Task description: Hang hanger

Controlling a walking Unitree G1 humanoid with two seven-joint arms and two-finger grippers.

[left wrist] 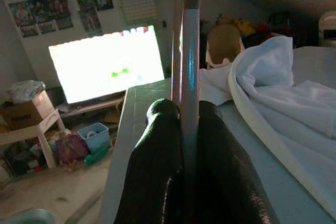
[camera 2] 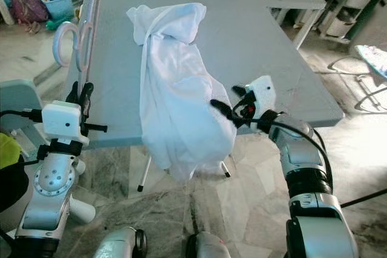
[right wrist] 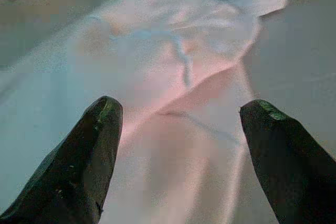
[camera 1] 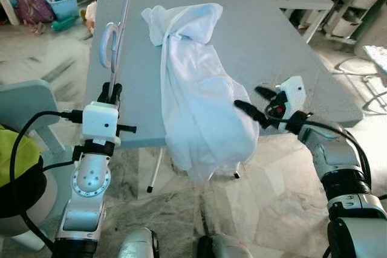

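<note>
Left eye view, hanger: I see the slim metallic hanger [camera 1: 121, 25] standing upright at the upper left of the frame, hook beside the grey table [camera 1: 290, 58] edge.
Left gripper [camera 1: 110, 93]: I have it clenched on the hanger's rod.
Right gripper [camera 1: 254, 102]: fingers spread, released, at centre right, just at the crumpled white shirt [camera 1: 199, 95].
Shirt: draped over the table's near edge.

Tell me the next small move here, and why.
Probably ease the right gripper forward until its open fingers close on the white shirt that drapes over the near edge of the gray table. The left gripper already clamps the hanger upright beside the table, while the shirt lies loose.
</note>
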